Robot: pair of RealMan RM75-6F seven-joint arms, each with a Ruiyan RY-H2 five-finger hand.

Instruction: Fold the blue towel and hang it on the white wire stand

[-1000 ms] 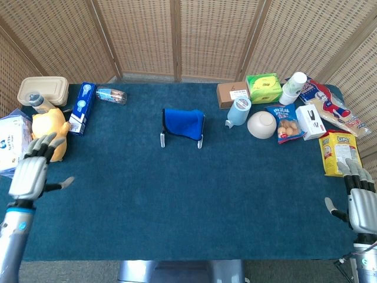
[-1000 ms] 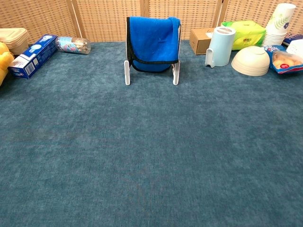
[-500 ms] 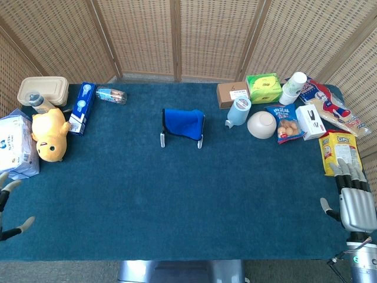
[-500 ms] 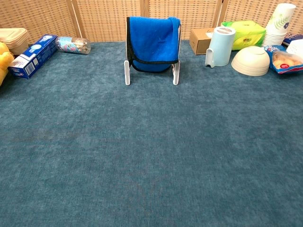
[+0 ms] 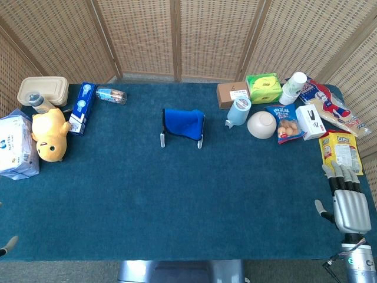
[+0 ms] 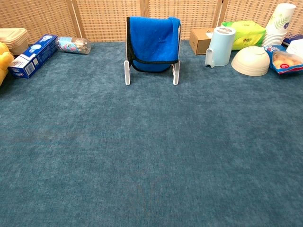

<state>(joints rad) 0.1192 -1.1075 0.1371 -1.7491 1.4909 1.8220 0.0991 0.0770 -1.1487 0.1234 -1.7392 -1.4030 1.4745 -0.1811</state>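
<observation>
Wicker screens back a counter (image 5: 177, 194) w/ blue felt cover.

Changes, L to R: left hand (image 5: 7, 243) has pulled off almost entirely since a sec ago; then it hovered by the plush w/ fingers spread, now only a grey tip shows at bottom-left edge of head view, so fingers' state can't be told. Right hand (image 5: 346, 203) has shifted slightly left and sits lower than before; fingers (image 5: 337, 174) straight, slightly apart, thumb out to the side, holding nothing. Neither hand shows in chest view. Towel and stand haven't moved.

Blue towel (image 6: 154, 42) is folded, draped over top of white wire stand (image 6: 127, 71), mid-counter toward the back; dark trim edge hangs low at front, stand's feet show on both sides.

Around it: tissue pack (image 5: 13, 145), yellow plush (image 5: 49, 133), lidded food box (image 5: 41, 89), toothpaste box (image 5: 82, 107), small lying jar (image 5: 111, 95) on the left, well apart from stand. Right side: cardboard box (image 5: 232, 93), pale blue jug (image 5: 238, 112), upturned bowl (image 5: 261, 124), green pack (image 5: 263, 87), paper cups (image 5: 293, 87), snack bags (image 5: 284, 122), chips bag (image 5: 337, 151) near right hand. Nothing blocks the stand.
</observation>
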